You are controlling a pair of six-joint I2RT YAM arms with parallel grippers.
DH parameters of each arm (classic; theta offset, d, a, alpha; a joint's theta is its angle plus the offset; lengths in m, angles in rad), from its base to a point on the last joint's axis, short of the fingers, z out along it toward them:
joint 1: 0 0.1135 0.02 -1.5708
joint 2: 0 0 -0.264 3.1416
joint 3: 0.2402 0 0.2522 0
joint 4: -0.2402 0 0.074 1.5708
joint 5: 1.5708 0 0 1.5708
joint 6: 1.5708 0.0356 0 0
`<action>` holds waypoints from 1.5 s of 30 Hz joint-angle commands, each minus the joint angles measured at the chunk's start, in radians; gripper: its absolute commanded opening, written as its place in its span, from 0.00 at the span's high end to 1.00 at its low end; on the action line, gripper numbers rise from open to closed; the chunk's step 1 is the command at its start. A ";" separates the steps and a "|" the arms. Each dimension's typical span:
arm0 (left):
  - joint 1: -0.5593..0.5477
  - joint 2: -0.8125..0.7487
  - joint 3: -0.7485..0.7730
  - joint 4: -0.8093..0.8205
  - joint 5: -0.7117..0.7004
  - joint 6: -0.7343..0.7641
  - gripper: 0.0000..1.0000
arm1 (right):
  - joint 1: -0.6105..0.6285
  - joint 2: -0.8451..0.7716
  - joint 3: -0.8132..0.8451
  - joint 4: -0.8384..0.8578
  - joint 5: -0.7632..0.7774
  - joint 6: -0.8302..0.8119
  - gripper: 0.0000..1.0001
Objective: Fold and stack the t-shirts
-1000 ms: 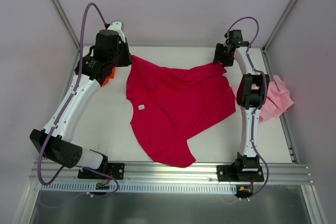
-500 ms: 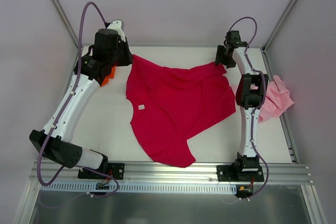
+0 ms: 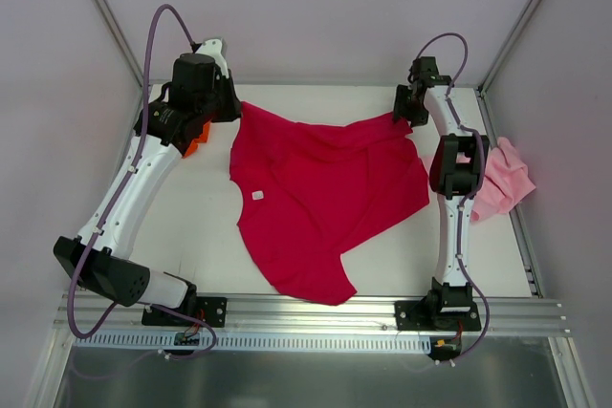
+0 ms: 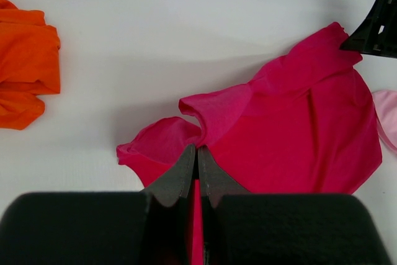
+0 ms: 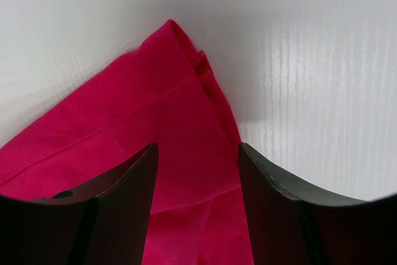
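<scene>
The crimson t-shirt (image 3: 325, 198) lies spread and rumpled in the middle of the table. My left gripper (image 3: 229, 107) is at its far left corner. In the left wrist view that gripper (image 4: 197, 150) is shut on a fold of the crimson t-shirt (image 4: 298, 134), with red cloth between the fingers. My right gripper (image 3: 407, 110) is at the shirt's far right corner. In the right wrist view it (image 5: 197, 150) is open, its jaws either side of that corner (image 5: 155, 153). The orange t-shirt (image 3: 196, 145) lies bunched, mostly hidden under the left arm. The pale pink t-shirt (image 3: 507, 183) lies crumpled at the right edge.
The orange t-shirt (image 4: 25, 66) lies left of the left gripper. The pink t-shirt (image 4: 388, 122) and the right gripper's black finger (image 4: 375, 26) show at the left wrist view's right edge. Metal frame posts and walls bound the white table (image 3: 201, 226).
The right gripper has shifted slightly to the right and toward the near edge. The crimson t-shirt and the left arm have stayed where they were.
</scene>
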 commanded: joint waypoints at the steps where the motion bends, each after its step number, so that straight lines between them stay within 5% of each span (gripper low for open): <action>1: -0.006 -0.040 0.029 0.005 0.014 0.007 1.00 | -0.005 -0.033 0.023 -0.038 -0.064 -0.002 0.42; 4: -0.006 -0.039 0.031 0.007 0.014 0.007 1.00 | -0.006 -0.033 0.006 -0.035 -0.079 0.003 0.49; 8: -0.006 -0.036 0.028 0.007 0.017 0.007 1.00 | -0.006 -0.030 0.001 -0.030 -0.093 0.013 0.81; 13: -0.006 -0.040 0.026 0.005 0.017 0.014 1.00 | -0.006 -0.032 0.000 -0.050 -0.089 0.006 0.99; 19: -0.006 -0.057 -0.009 0.018 0.030 -0.002 1.00 | 0.013 -0.144 -0.163 0.080 -0.107 0.000 0.99; 26: -0.007 -0.040 -0.043 0.077 -0.009 -0.026 1.00 | 0.064 -0.156 0.047 0.147 0.029 -0.014 0.99; 31: -0.007 0.003 -0.060 0.113 -0.019 -0.055 1.00 | 0.081 -0.271 -0.031 0.331 0.132 0.000 0.99; 45: -0.007 -0.042 -0.091 0.111 -0.206 -0.123 1.00 | 0.101 -0.415 -0.187 0.465 0.371 -0.102 0.99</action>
